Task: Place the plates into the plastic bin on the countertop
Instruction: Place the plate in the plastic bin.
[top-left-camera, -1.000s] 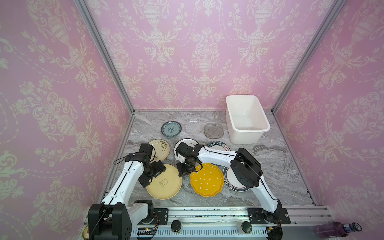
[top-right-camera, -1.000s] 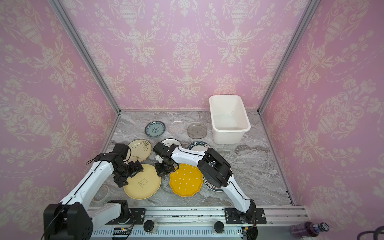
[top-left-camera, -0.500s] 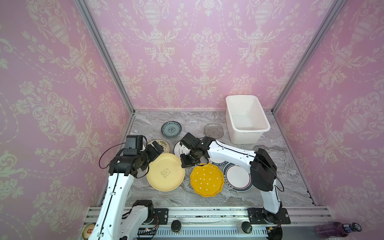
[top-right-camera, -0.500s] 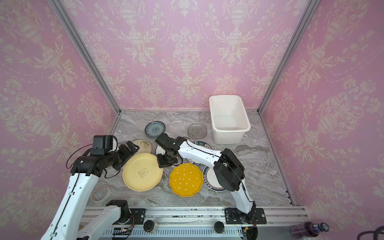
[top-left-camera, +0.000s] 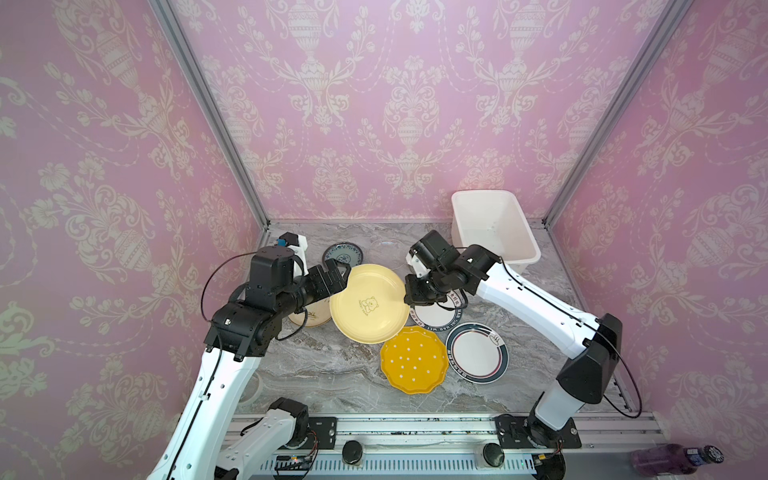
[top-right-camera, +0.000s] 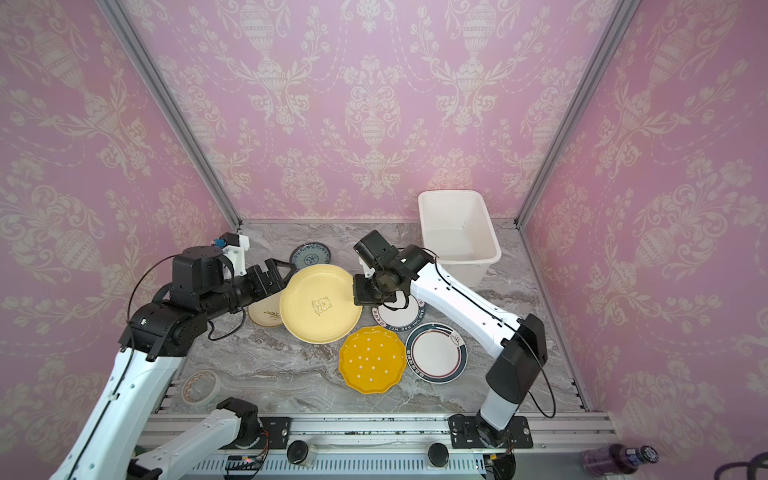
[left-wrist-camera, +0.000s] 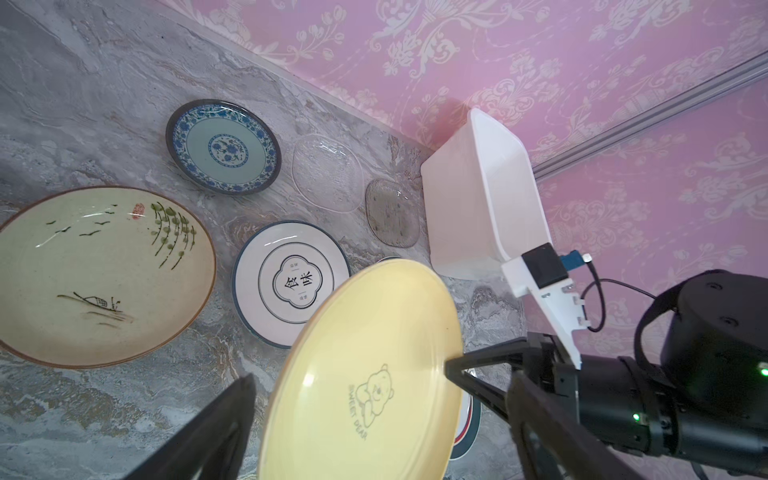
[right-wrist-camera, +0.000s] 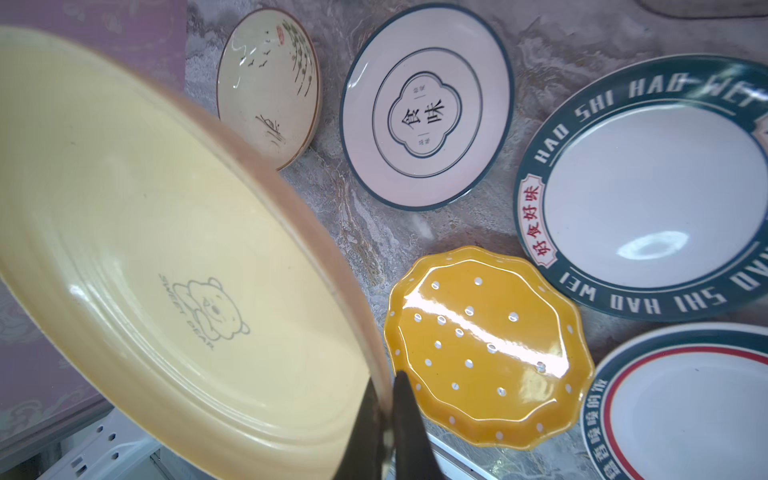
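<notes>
The pale yellow plate (top-left-camera: 370, 303) (top-right-camera: 320, 303) hangs tilted above the countertop (top-left-camera: 332, 370). My right gripper (top-left-camera: 409, 295) (right-wrist-camera: 386, 380) is shut on its right rim. My left gripper (top-left-camera: 340, 277) (left-wrist-camera: 382, 378) stands open at the plate's left edge, with the rim between its wide-spread fingers. The white plastic bin (top-left-camera: 519, 232) (left-wrist-camera: 469, 208) stands at the back right with nothing in it. On the countertop lie the orange dotted plate (top-left-camera: 413, 359), dark-rimmed white plates (top-left-camera: 477, 352) (top-left-camera: 436, 318) (left-wrist-camera: 291, 278), a teal plate (top-left-camera: 343, 254), a cream floral plate (left-wrist-camera: 99, 274) and glass plates (left-wrist-camera: 326, 172) (left-wrist-camera: 392, 212).
A roll of tape (top-right-camera: 201, 386) lies at the front left beside my left arm's base. A purple bottle (top-left-camera: 673, 459) lies outside the frame rail at the front right. Pink walls close in the left, back and right sides.
The yellow plate has left the countertop at the front left and risen toward the back, tilted. Both arms rose with it, the right gripper staying shut on its rim.
</notes>
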